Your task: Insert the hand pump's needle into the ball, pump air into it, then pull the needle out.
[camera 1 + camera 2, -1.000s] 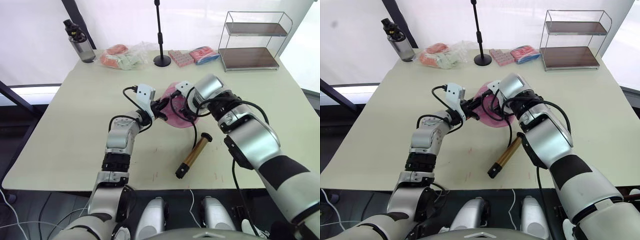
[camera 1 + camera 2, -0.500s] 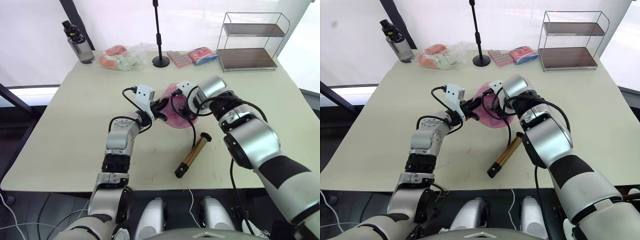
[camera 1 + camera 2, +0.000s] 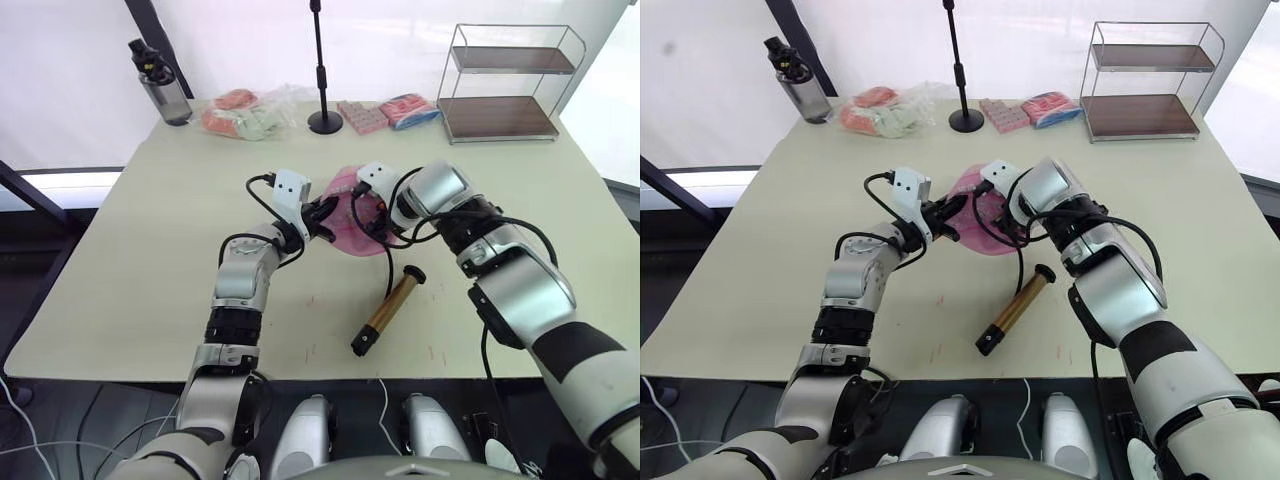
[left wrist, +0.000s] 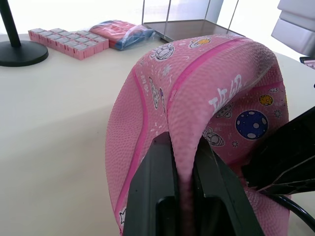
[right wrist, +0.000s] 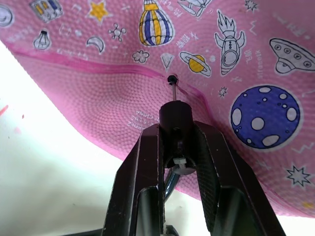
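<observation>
Two grippers on the soft pink rubber ball [image 3: 352, 222] mid-table: left gripper [image 4: 183, 162] pinching a fold to steady it, right gripper [image 5: 175, 140] clamping the thin metal needle [image 5: 173, 90] at the valve. Gold-bronze hand pump [image 3: 387, 309] lying toward the near edge, likely unpumped yet.

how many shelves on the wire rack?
2. The wire rack sits at the table's far right corner; its upper shelf is directly above its lower shelf, both brown boards.
</observation>
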